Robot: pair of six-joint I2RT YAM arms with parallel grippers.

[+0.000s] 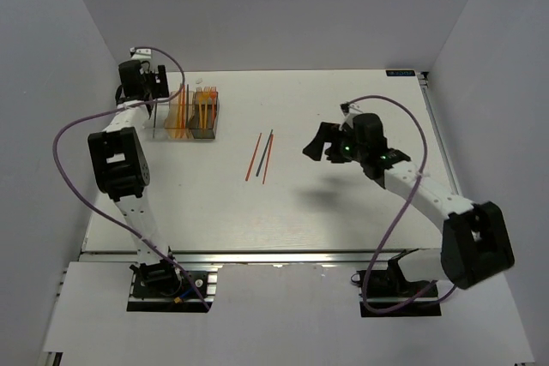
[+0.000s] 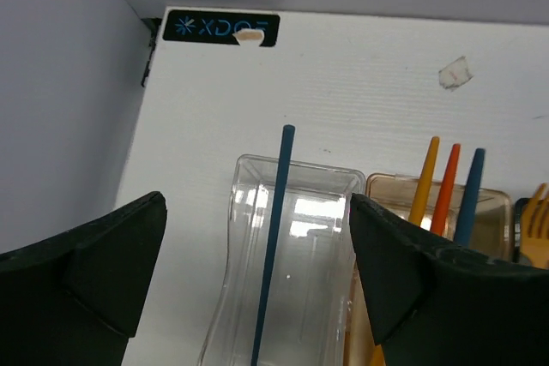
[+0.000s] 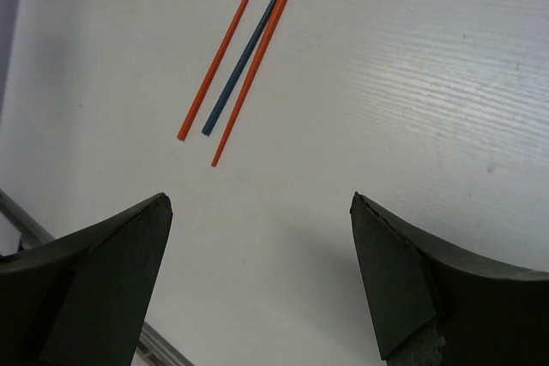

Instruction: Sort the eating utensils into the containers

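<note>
Blue stick (image 2: pixel 272 246), cropped below, stands in clear container (image 2: pixel 326 212).

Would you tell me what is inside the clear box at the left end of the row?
One dark blue stick stands tilted in the clear box. Nothing else shows through its walls, but its floor lies outside the view.

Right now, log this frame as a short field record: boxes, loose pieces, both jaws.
clear box: one dark blue stick standing inside
tan-orange box: three handles upright, yellow-orange, orange, blue
loose on table: three sticks, two orange-red, one dark blue
left jaws: open, over the clear box
right jaws: open, near the loose sticks, nothing held
</note>
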